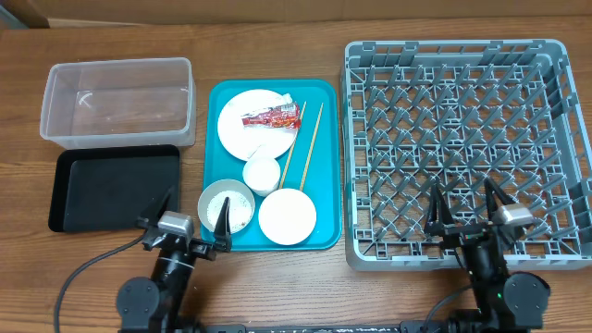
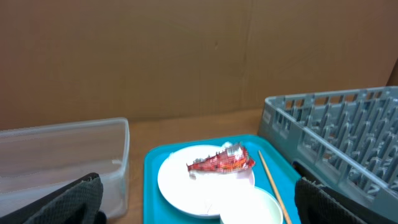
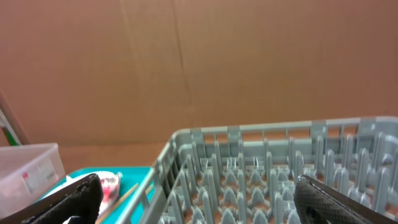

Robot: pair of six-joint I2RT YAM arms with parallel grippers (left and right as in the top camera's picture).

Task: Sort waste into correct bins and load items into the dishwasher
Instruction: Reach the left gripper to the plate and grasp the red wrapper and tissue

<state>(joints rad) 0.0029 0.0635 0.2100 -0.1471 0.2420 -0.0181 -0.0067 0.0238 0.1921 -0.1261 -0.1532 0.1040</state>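
Well, our left gripper (image 1: 196, 211) and right gripper (image 1: 462, 202) are both wide open, holding nothing. The red wrapper (image 1: 273, 118) lies on the plate (image 1: 236, 128). If we pinch too low, we could drag the plate too.

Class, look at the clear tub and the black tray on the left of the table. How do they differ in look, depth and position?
The clear tub is see-through; the black tray is opaque. The clear tub has tall walls; the black tray is shallow. The clear tub sits farther back; the black tray lies in front of it. Both are rectangular, similar in footprint, and look empty.
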